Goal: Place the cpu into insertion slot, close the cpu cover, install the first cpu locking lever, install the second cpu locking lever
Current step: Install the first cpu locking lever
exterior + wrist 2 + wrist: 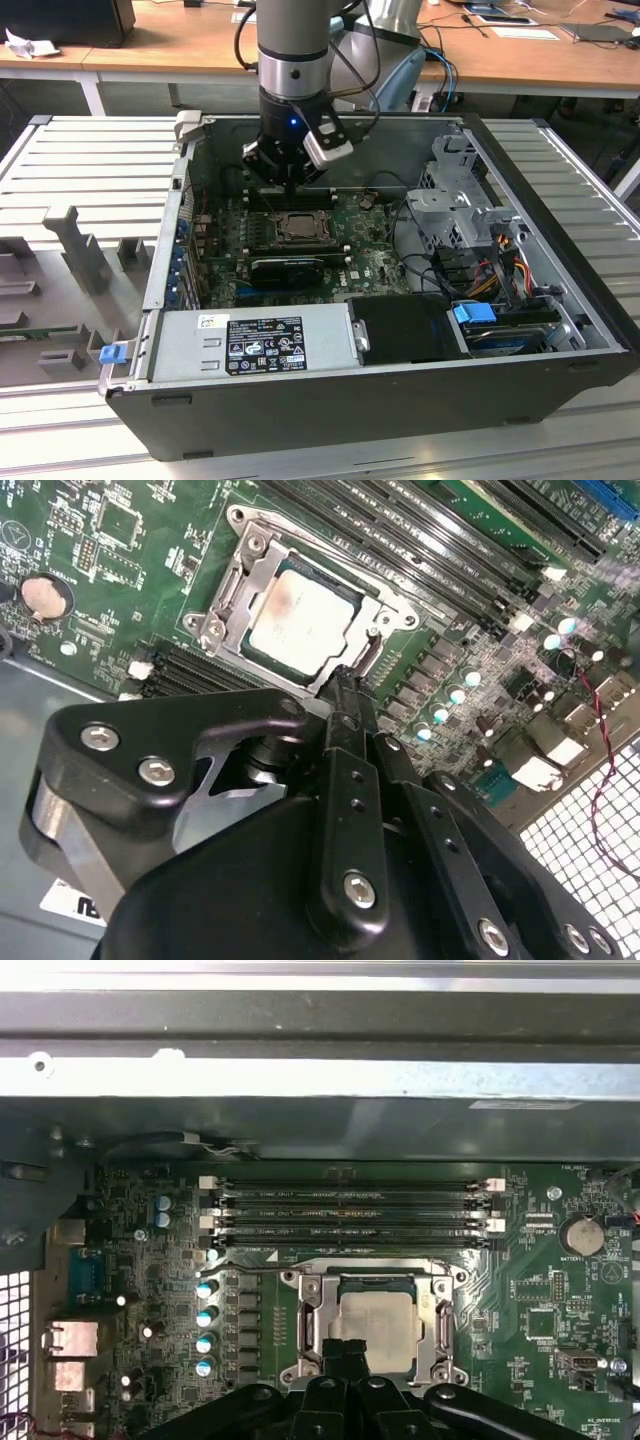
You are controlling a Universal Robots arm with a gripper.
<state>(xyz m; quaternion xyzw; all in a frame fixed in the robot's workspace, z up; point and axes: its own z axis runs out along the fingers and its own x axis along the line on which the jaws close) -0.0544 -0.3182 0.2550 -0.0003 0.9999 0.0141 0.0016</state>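
Cpu seated in slot, cover flat around it, on green board inside open case. Gripper just above slot's edge; jaws pressed together, gripping nothing. Memory slots beside slot.

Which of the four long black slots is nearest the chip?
The long black slot bordering the metal frame around the pale square chip; the other three lie beyond it.
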